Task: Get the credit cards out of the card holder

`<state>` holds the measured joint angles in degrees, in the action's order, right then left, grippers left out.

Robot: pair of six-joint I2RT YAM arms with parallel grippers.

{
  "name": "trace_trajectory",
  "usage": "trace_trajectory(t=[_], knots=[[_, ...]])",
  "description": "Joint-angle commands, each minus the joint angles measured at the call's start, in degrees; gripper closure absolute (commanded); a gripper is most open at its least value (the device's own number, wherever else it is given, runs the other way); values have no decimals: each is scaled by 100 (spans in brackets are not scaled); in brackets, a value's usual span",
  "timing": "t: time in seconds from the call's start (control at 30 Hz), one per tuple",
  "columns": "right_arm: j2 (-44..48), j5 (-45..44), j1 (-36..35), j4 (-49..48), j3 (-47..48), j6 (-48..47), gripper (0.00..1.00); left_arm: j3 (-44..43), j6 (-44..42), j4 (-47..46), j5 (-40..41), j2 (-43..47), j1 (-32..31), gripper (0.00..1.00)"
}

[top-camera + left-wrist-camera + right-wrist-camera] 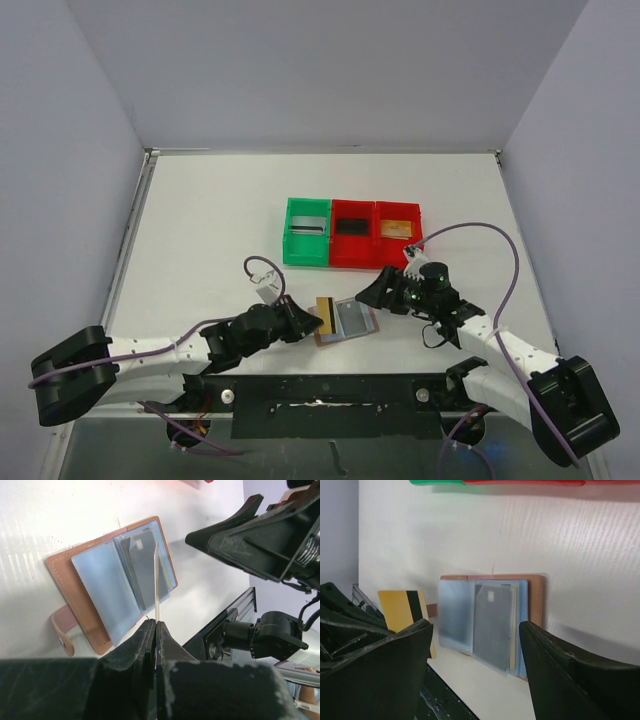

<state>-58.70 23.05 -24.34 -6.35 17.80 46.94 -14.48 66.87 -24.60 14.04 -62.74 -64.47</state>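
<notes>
The card holder (350, 324), of tan leather with pale blue sleeves and a snap tab, is laid open and flat just ahead of the left gripper (156, 625) and before the right gripper (475, 627). A gold card (402, 611) with a black stripe is pinched upright in the left gripper's tips, at the holder's edge. A grey card (308, 227), a dark card (351, 226) and a tan card (398, 229) are seen beyond the right gripper.

bins (520, 482): cut by top edge | gold card (395, 610): lower left hidden behind right gripper (475, 630) | card holder (535, 600): sleeve contents blurred, mid frame
</notes>
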Motion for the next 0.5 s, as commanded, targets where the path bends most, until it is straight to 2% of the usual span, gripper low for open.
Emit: trace_trajectory(t=[0.0,0.3,0.47], knots=[[329,531,23,-844,-260,224,28,93,-238,-570,-413,170,221,100],[326,1105,4,-2040,-572,672,29,414,-160,-1941,-1486,102,803,100],[160,1282,-39,-2531,-549,857,35,428,-131,-2449,-1852,25,890,100]])
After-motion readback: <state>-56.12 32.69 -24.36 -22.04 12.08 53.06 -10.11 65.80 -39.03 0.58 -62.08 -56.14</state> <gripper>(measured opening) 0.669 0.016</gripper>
